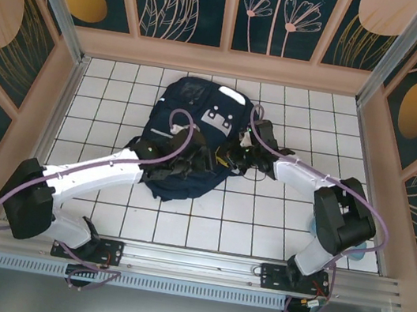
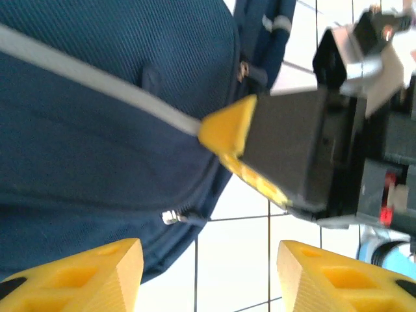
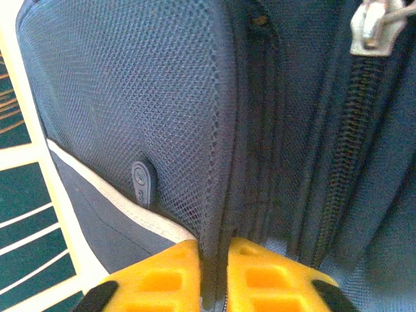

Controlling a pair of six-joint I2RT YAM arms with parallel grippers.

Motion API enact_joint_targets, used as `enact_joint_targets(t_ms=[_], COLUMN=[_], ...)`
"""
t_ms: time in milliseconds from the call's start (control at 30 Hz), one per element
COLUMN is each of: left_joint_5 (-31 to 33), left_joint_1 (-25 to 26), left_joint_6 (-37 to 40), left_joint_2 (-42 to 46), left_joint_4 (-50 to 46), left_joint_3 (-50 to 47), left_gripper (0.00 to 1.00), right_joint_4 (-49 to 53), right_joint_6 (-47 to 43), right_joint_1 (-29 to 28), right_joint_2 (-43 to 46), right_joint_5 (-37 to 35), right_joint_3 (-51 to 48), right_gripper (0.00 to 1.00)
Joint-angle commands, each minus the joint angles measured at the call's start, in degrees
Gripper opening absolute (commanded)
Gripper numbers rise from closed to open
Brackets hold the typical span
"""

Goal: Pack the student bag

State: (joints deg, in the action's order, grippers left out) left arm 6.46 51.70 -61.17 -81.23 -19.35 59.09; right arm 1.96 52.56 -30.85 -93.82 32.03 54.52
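Observation:
The student bag (image 1: 195,122) lies flat on the white tiled table, a navy-blue backpack with a white stripe (image 2: 97,81) and grey patches near its top. My right gripper (image 3: 214,260) is shut on a fold of the bag's mesh fabric beside a zipper track. Its yellow fingertip (image 2: 227,127) shows pressed against the end of the stripe, and from above the right gripper (image 1: 229,158) sits at the bag's right edge. My left gripper (image 2: 208,273) stands open over the bag's lower edge, nothing between its fingers. A small metal zipper pull (image 2: 170,216) lies just ahead of its left finger (image 2: 97,276).
A second metal zipper pull (image 3: 372,26) hangs at the top of the zipper track. Patterned walls (image 1: 18,52) enclose the tiled table (image 1: 302,124) on three sides. Bare tiles lie left and right of the bag and in front of it. Both arms reach in over the bag's left and right sides.

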Motion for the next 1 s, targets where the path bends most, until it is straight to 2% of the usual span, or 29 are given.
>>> enact_joint_targets(t_ms=[0, 167, 467, 600, 767, 867, 967], left_joint_5=[0.9, -2.9, -0.3, 1.2, 2.2, 2.9, 3.2], left_joint_1=[1.1, 1.3, 1.6, 1.6, 1.6, 1.7, 1.7], left_joint_6=[-6.1, -11.3, -17.3, -19.1, -19.5, -19.5, -20.2], left_joint_2=[1.8, 3.3, 3.9, 4.0, 3.6, 4.3, 5.4], left_joint_4=[1.4, 11.5, 16.9, 16.5, 14.3, 11.0, 8.4], left_joint_3=[-4.3, -10.7, -12.6, -12.2, -10.5, -9.2, -9.1], left_gripper=[0.53, 0.52, 0.56, 0.54, 0.35, 0.34, 0.4], right_joint_4=[-2.8, -6.5, -6.7, -6.7, -5.5, -5.1, -4.7], right_joint_6=[-1.0, -1.3, -1.9, -2.0, -2.5, -2.6, -2.7], right_joint_1=[-1.3, -2.0, -3.8, -4.3, -4.9, -5.1, -5.1], right_joint_2=[1.2, 4.4, 6.1, 6.1, 5.8, 5.9, 5.6], right_joint_5=[1.5, 4.0, 4.4, 4.1, 3.0, 2.5, 2.1], right_joint_3=[1.6, 1.0, 2.6, 2.8, 3.6, 3.7, 4.1], right_gripper=[0.07, 0.03, 0.03, 0.02, 0.02, 0.02, 0.02])
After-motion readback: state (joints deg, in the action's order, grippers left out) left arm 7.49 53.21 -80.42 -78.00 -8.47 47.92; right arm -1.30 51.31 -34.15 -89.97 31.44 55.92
